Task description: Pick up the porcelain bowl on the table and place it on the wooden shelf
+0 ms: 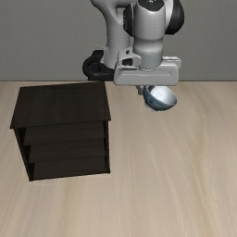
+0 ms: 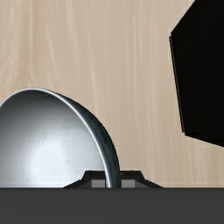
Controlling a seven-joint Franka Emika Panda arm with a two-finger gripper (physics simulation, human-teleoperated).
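The porcelain bowl (image 1: pixel 161 98) hangs tilted in the air under my gripper (image 1: pixel 154 91), clear of the table, to the exterior view's right of the dark wooden shelf (image 1: pixel 63 128). In the wrist view the bowl (image 2: pixel 48 140) shows its grey-white hollow, and its rim runs down between my fingertips (image 2: pixel 112 179), which are shut on it. The shelf's dark top (image 2: pixel 203 79) lies off to the side of the bowl, apart from it.
The light wooden table (image 1: pixel 176 176) spreads around the shelf, with bare surface in front of and to the exterior view's right of it. The robot's base (image 1: pixel 97 65) stands behind the shelf's far right corner.
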